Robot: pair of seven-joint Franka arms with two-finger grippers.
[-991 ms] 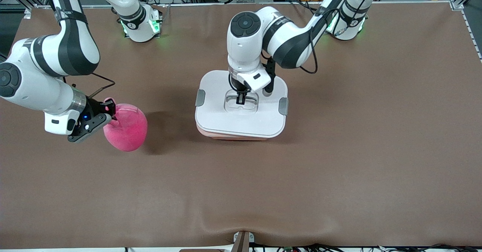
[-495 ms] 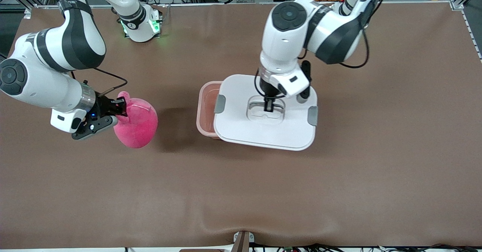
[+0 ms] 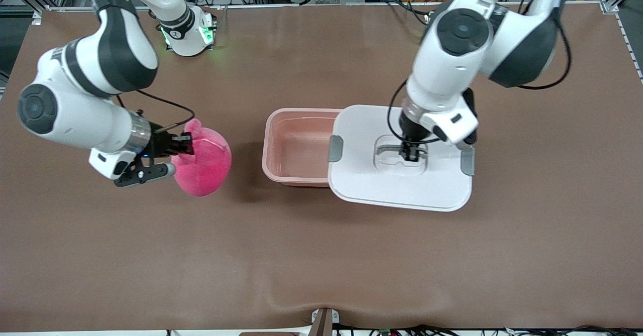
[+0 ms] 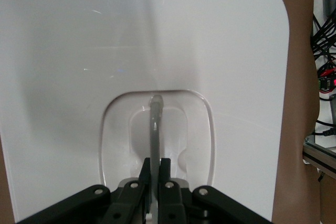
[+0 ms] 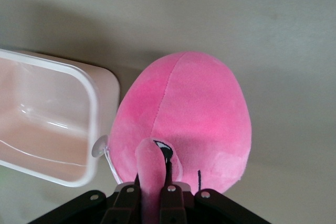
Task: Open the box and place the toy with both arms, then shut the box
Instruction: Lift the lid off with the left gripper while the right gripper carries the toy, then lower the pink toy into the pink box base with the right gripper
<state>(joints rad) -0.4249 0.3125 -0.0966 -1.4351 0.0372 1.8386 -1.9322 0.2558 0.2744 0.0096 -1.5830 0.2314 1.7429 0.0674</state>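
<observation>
The pinkish tub point(image 3: 296, 147) of the box stands open at mid table, its inside bare. My left gripper point(image 3: 409, 152) is shut on the clear handle point(image 4: 155, 124) of the white lid point(image 3: 397, 180) and holds the lid in the air over the tub's edge toward the left arm's end. Grey clips point(image 3: 335, 148) show on the lid's sides. My right gripper point(image 3: 187, 144) is shut on a flap point(image 5: 151, 174) of the hot-pink toy point(image 3: 203, 162) and holds it beside the tub, toward the right arm's end. The tub also shows in the right wrist view point(image 5: 50, 124).
The brown table mat point(image 3: 321, 255) stretches wide nearer the front camera. The arm bases point(image 3: 187, 29) stand along the table's edge by the robots. Cables and metal framing point(image 4: 325, 108) show past the mat's edge in the left wrist view.
My left gripper has lifted the lid off the tub and carried it toward the left arm's end, uncovering the tub. My right gripper has carried the toy closer to the tub.
</observation>
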